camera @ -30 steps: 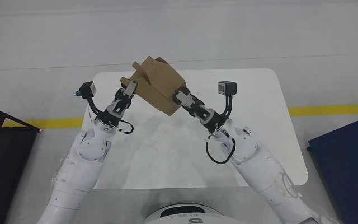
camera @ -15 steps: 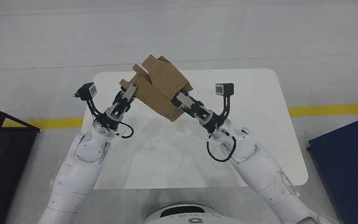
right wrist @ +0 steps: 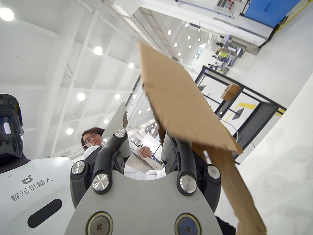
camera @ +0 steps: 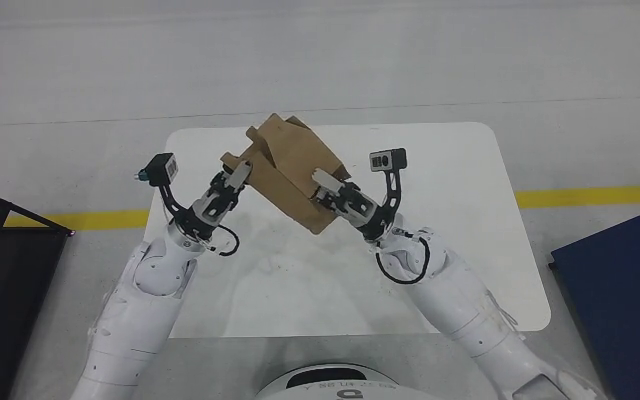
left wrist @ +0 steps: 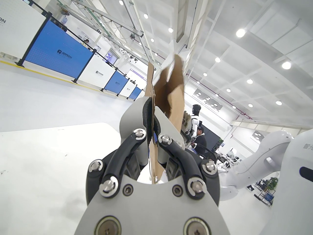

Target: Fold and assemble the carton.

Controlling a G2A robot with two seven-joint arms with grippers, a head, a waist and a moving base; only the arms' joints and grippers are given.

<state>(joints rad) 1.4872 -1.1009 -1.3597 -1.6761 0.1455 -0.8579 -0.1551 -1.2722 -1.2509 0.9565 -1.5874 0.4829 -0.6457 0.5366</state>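
Observation:
The brown carton point(camera: 292, 172), partly folded with flaps sticking up, is held in the air above the far middle of the white table point(camera: 460, 260). My left gripper point(camera: 238, 177) is at its left side, shut on a cardboard flap. In the left wrist view the gripper point(left wrist: 152, 123) pinches the thin edge of the carton point(left wrist: 171, 91). My right gripper point(camera: 324, 186) is at the carton's near right side and stands open. In the right wrist view the gripper point(right wrist: 143, 123) has nothing between its fingers, and a carton panel point(right wrist: 181, 108) lies against the outside of one finger.
The table's near half and right side are bare. A black frame point(camera: 25, 270) stands off the table at the left, and a dark blue object point(camera: 605, 280) at the right. A yellow line point(camera: 575, 196) crosses the floor.
The carton has turned and come down a little toward the near side. Both grippers have shifted inward with it, and the right wrist has swung left.

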